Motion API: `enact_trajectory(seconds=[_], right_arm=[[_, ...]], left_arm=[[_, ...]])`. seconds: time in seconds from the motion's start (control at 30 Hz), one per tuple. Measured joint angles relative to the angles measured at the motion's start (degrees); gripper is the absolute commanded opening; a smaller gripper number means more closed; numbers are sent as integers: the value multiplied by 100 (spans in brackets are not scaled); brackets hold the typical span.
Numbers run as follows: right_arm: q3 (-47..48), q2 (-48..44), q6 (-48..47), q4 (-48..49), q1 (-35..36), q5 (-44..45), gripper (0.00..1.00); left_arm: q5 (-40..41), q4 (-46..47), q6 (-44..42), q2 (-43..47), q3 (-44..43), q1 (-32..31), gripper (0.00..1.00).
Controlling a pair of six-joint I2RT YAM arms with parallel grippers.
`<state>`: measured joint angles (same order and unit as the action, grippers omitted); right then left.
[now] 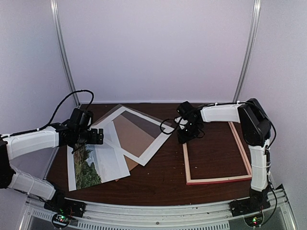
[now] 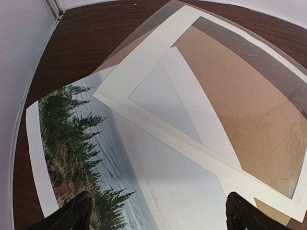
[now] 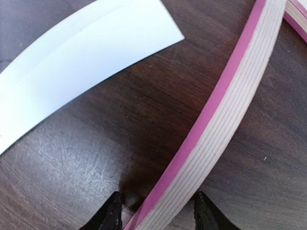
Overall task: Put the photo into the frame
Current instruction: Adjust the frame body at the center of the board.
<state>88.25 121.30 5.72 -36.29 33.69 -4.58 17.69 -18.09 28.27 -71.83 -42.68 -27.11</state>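
The photo [image 1: 91,165] lies face up at the table's front left, trees along its left side [image 2: 72,143]. My left gripper [image 1: 96,136] hovers well above its far edge, open, with nothing between the fingertips [image 2: 158,218]. The frame [image 1: 218,179] lies flat on the right with its pale wood side up. My right gripper [image 1: 186,136] is down at its far left corner. Its fingers [image 3: 110,215] stand apart on either side of the left rail [image 3: 220,115], and a gap shows on each side. The right gripper [image 3: 157,215] is open.
A white mat [image 1: 139,155] with a rectangular window overlaps the photo's far edge [image 2: 144,72]. A brown backing board [image 1: 134,136] shows through the window [image 2: 249,105]. One corner of the mat [image 3: 86,52] reaches toward the frame. White walls enclose the dark wood table [image 1: 163,177].
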Motion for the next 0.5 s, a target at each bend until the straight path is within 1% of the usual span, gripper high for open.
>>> enact_trajectory(seconds=[0.2,0.23,0.27,0.3,0.33,0.5], right_arm=[[42,-59,-44,-107,48,39,71],[76,-76,-46,-98,50,35,78],[136,-96,-63,-81,52,33,83],[201,-109,-72,-50,52,26,92],[289,-109,-98,-20,52,7,98],[960,-28,-146,127,59,-199,100]], left_arm=[[-170,7,20,-28,2,2,98],[-219,9,22,-42,2,4,98],[-254,11,24,-61,2,7,98],[-293,9,26,-85,2,7,97],[-328,11,33,-111,2,7,98],[-533,33,68,-251,2,61,98]])
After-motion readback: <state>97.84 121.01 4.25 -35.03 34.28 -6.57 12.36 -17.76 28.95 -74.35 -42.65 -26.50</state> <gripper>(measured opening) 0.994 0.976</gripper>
